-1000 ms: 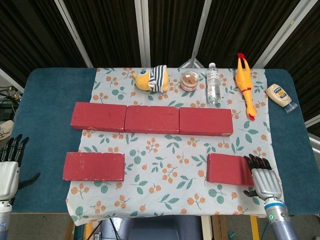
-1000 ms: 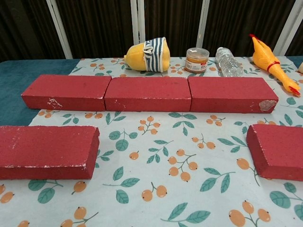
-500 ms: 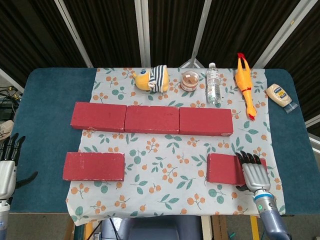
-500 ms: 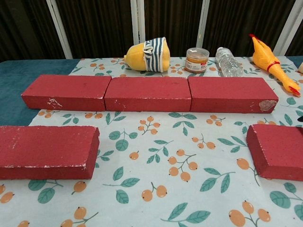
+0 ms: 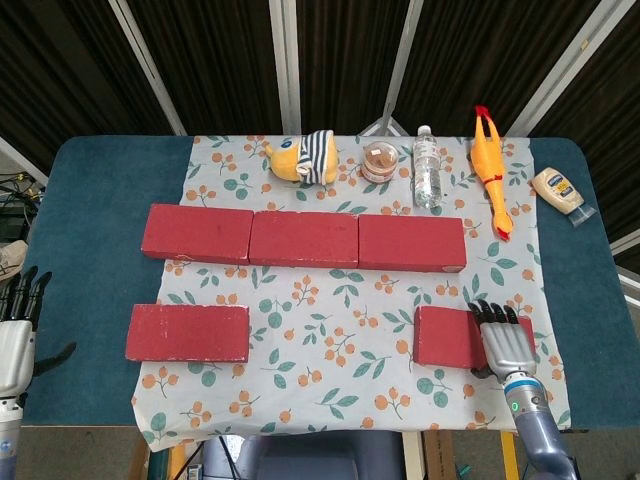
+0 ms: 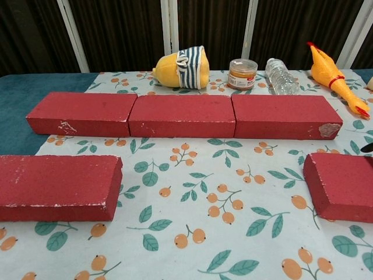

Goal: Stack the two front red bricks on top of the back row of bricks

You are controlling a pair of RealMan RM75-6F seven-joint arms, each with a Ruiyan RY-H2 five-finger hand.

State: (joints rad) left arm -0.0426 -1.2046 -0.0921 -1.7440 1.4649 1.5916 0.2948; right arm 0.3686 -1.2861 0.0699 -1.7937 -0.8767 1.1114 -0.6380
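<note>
Three red bricks form the back row (image 5: pixel 303 239) across the patterned cloth, seen in the chest view as back row (image 6: pixel 180 115). The front left brick (image 5: pixel 188 332) lies alone, also front left brick (image 6: pixel 58 178). My right hand (image 5: pixel 505 342) is over the right end of the front right brick (image 5: pixel 450 337), fingers stretched forward and apart, holding nothing. I cannot tell whether it touches the brick. The chest view shows this front right brick (image 6: pixel 344 184) with only a dark fingertip at the right edge. My left hand (image 5: pixel 18 335) hangs open beyond the table's left edge.
Behind the back row stand a yellow striped toy (image 5: pixel 303 158), a small jar (image 5: pixel 379 162), a water bottle (image 5: pixel 427 168) and a rubber chicken (image 5: pixel 490 170). A mayonnaise bottle (image 5: pixel 558 189) lies on the blue table (image 5: pixel 90 240) at the far right.
My right hand has moved left and forward from beside the front right brick to over its right end. My left hand has stayed at about the same height at the left edge.
</note>
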